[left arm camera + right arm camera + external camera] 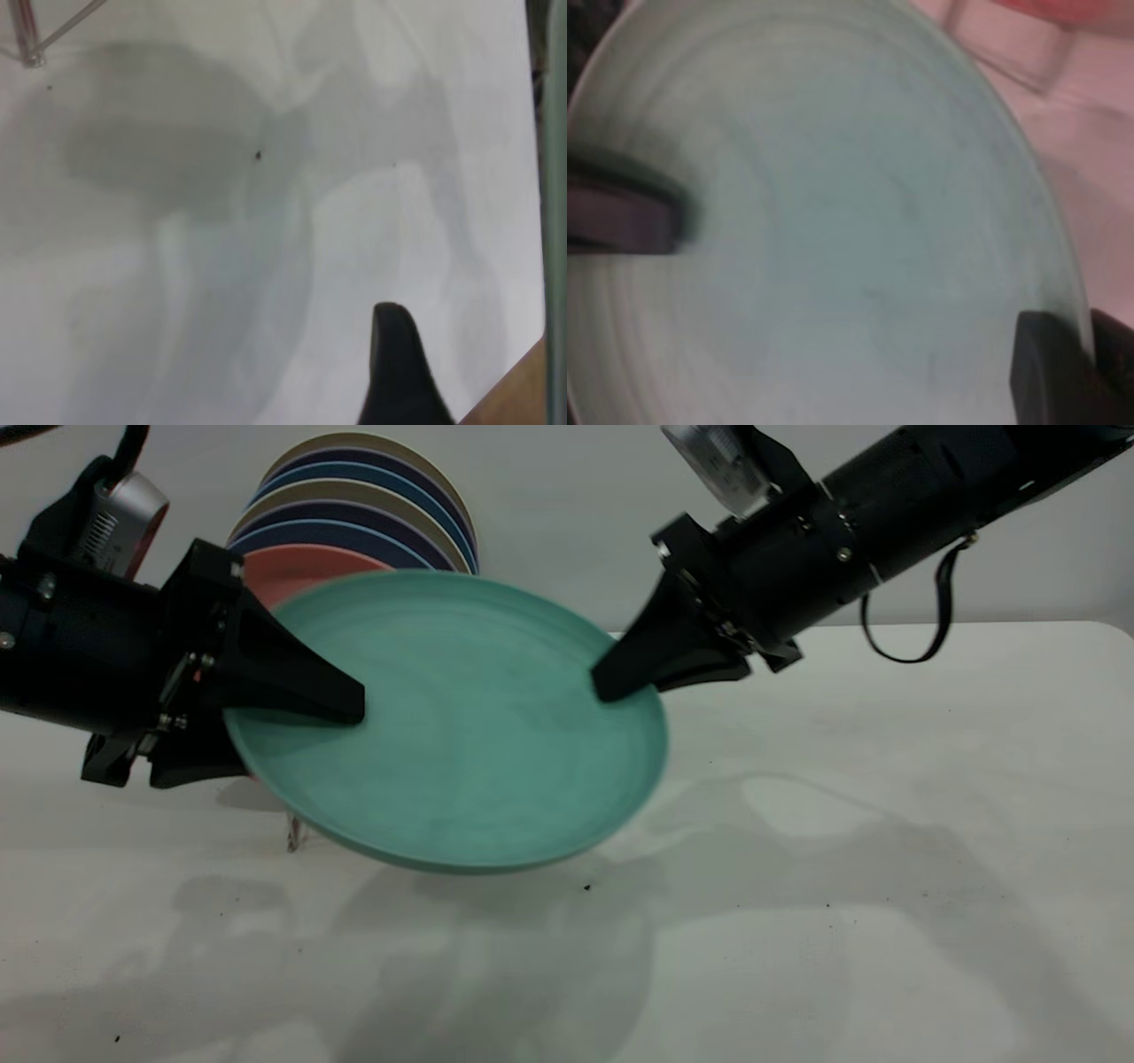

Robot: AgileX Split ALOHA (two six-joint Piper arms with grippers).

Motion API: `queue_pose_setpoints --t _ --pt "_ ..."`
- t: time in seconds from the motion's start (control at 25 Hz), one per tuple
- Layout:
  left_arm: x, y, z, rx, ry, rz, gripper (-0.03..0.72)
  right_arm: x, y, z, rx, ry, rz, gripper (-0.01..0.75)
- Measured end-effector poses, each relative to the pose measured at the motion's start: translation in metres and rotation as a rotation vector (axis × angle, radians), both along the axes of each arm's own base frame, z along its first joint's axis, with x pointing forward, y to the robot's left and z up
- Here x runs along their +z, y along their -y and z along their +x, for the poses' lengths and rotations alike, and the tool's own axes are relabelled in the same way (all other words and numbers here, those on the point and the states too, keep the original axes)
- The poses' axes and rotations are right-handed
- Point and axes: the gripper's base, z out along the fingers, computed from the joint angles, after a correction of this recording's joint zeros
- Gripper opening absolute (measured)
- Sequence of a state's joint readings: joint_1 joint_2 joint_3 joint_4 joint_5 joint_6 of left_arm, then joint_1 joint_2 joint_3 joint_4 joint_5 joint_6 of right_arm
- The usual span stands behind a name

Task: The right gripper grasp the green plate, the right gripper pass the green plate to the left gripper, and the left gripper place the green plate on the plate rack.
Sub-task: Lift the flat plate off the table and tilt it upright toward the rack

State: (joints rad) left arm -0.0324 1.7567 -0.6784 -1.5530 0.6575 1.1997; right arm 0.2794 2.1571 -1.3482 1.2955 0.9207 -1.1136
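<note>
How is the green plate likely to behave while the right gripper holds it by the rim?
The green plate probably stays stiff: held by the right gripper alone, it shows no sag. Its matte surface looks fairly grippy, though its tilt may encourage sliding.

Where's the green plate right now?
Exterior view: the green plate hangs tilted above the table, gripped by the right gripper, with the left gripper closing on the opposite rim.

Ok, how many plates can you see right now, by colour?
Green plate: 1
Pink plate: 1
Beige plates: 2
Blue or dark blue plates: 4
Total: 8 plates, counting the visible rims.
</note>
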Motion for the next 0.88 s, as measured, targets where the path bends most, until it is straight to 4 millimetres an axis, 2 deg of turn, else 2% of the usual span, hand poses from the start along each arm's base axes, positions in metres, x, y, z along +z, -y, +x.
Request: queue_pose_setpoints --t 0.08,0.16,0.24,0.28,0.4,0.52,0.64,0.76,0.88 --pt "0.001 0.0 0.001 0.007 0.002 -0.008 0.436 0.002 -0.002 0.0 0.003 0.005 0.022 0.022" --pt "0.001 0.0 0.001 0.009 0.006 -0.012 0.342 0.002 -0.002 0.0 0.002 0.01 0.023 0.03" --pt "0.001 0.0 0.001 0.001 0.016 -0.007 0.174 0.002 -0.001 0.001 -0.004 0.015 0.016 0.057" --pt "0.001 0.0 0.001 0.0 0.023 -0.001 0.113 0.001 -0.001 0.001 -0.009 0.018 0.01 0.079" --pt "0.0 -0.001 0.002 -0.005 0.04 0.019 0.112 0.0 0.0 0.003 -0.023 0.027 -0.01 0.205" --pt "-0.002 -0.003 0.003 -0.022 0.078 0.069 0.112 -0.003 0.004 0.004 -0.024 0.044 -0.05 0.394" --pt "0.0 -0.005 0.008 -0.079 0.145 0.141 0.112 -0.005 0.014 0.007 -0.02 0.047 -0.083 0.547" --pt "0.017 -0.007 0.019 -0.191 0.258 0.232 0.112 -0.006 0.033 0.011 -0.046 0.025 -0.094 0.63" --pt "0.04 -0.009 0.031 -0.352 0.368 0.345 0.112 -0.006 0.057 0.016 -0.063 0.005 -0.091 0.643"
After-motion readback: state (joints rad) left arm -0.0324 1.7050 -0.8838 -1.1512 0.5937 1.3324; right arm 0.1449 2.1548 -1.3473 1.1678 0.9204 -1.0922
